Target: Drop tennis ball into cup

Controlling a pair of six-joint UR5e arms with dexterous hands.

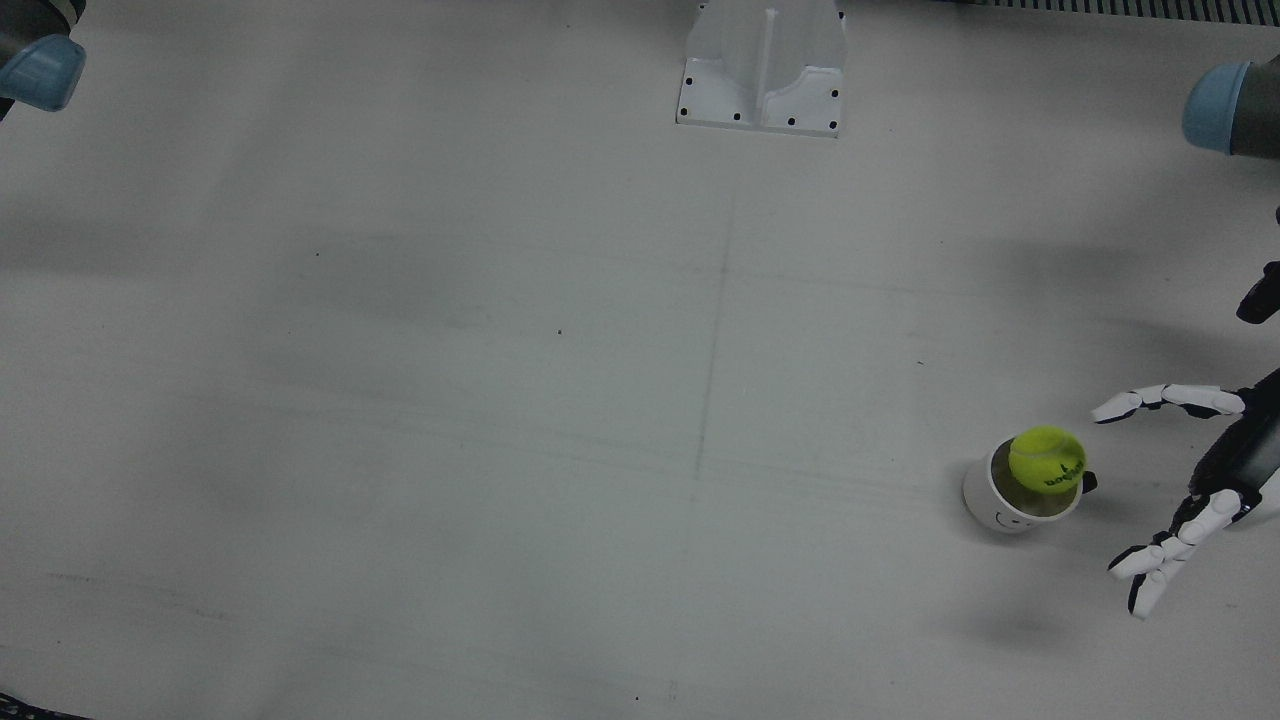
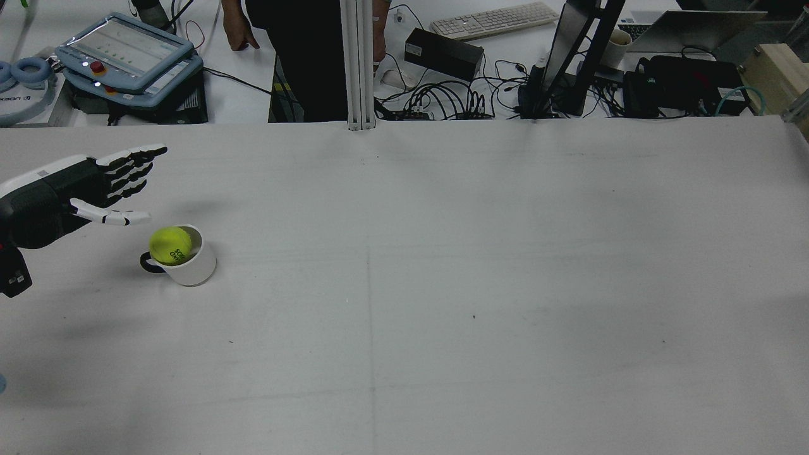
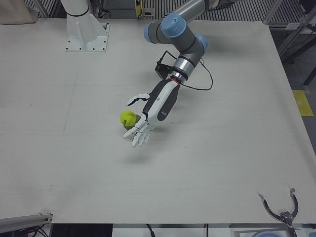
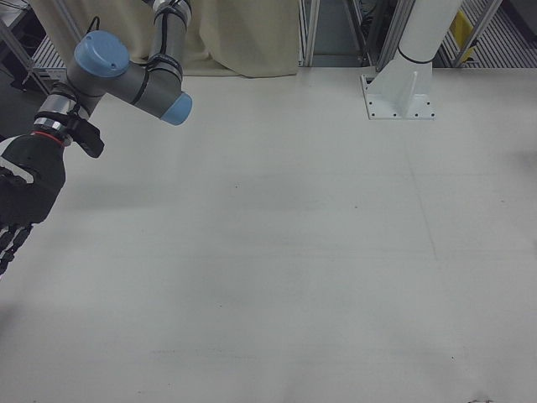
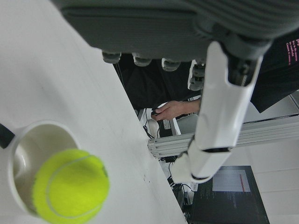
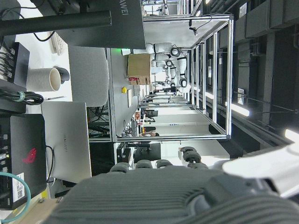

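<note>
Shows the left hand [image 2: 95,183] closest in, fingers spread and holding nothing, just beside the tennis ball [image 2: 170,245], itself at the mouth of the cup [image 2: 196,265] and poking above the rim. Risks, probably, a clipped rim or handle if the near fingers sweep across on withdrawal, tipping the cup and rolling the ball out. Leaves the right hand [image 4: 21,197] well apart on the other side, spread or closed impossible to tell
</note>
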